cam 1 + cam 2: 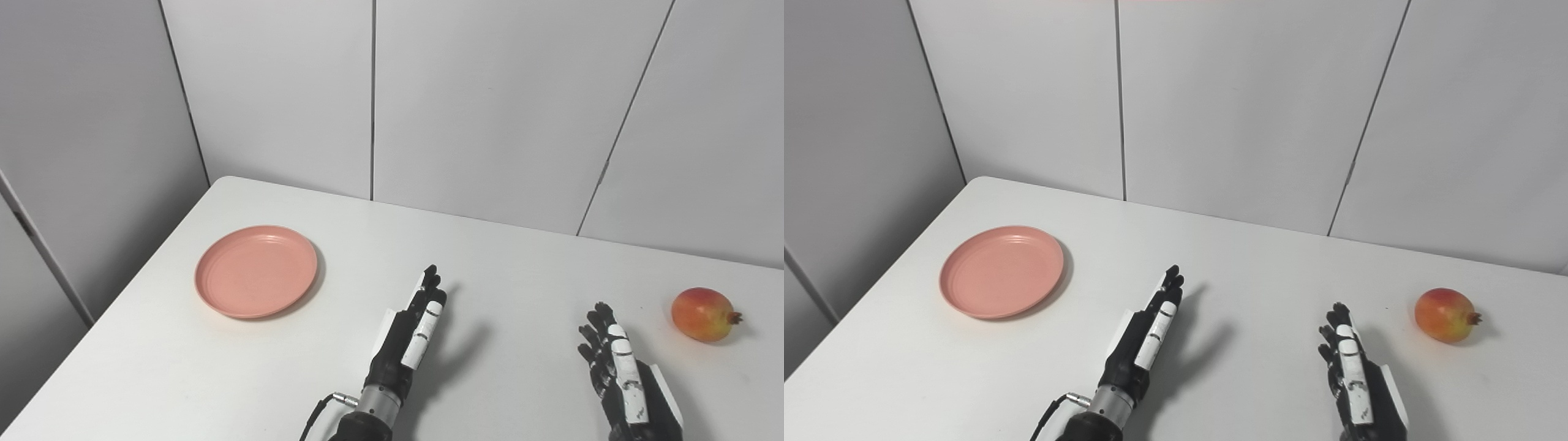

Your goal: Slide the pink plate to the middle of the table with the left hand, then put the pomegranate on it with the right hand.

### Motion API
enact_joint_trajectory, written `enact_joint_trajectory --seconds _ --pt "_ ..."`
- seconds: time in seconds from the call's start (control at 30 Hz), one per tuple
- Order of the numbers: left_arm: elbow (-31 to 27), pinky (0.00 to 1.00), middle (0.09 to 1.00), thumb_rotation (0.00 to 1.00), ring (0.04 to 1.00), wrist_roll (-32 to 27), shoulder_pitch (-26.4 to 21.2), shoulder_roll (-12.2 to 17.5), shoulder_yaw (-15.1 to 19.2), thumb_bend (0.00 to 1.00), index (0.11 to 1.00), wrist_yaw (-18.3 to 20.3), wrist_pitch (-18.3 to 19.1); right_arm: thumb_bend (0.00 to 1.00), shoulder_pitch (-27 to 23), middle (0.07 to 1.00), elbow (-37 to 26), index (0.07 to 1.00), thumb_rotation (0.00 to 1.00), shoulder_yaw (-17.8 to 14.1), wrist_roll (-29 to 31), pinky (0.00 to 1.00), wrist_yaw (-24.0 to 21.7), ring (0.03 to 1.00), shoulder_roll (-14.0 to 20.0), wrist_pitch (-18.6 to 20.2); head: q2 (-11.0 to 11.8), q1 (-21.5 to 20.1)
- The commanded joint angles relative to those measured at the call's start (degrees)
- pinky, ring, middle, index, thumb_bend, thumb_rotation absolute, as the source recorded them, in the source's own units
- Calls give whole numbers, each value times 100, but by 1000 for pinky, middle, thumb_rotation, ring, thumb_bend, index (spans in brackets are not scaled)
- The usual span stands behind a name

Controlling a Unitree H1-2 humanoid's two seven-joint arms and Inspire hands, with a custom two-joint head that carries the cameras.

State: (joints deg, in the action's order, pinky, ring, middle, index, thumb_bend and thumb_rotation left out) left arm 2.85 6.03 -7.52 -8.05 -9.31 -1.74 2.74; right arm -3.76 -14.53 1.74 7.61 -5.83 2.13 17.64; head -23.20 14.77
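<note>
The pink plate point(256, 271) lies empty on the white table point(502, 275) at the left. The red-yellow pomegranate point(703, 314) lies at the far right. My left hand point(411, 335) is open, fingers straight and pointing away, above the table's middle near the front, well to the right of the plate. My right hand point(618, 370) is open with fingers apart, near the front edge, to the left of the pomegranate and apart from it. Both hands hold nothing.
Grey wall panels point(478, 104) stand right behind the table's far edge. The table's left edge runs diagonally close to the plate. A black cable point(315, 413) hangs by my left wrist.
</note>
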Motion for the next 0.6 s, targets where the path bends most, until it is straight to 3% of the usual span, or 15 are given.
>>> enact_joint_trajectory --seconds 0.0,0.57 --pt "25 985 1000 1000 1000 12 -60 -154 -141 435 1000 81 164 203 -81 1000 -205 1000 1000 -34 21 1000 -14 1000 29 -107 -4 -1" --pt "-30 981 997 1000 993 38 -223 -27 16 448 995 30 -5 212 -99 1000 -148 994 1000 -12 -19 1000 39 1000 -50 -28 81 55"
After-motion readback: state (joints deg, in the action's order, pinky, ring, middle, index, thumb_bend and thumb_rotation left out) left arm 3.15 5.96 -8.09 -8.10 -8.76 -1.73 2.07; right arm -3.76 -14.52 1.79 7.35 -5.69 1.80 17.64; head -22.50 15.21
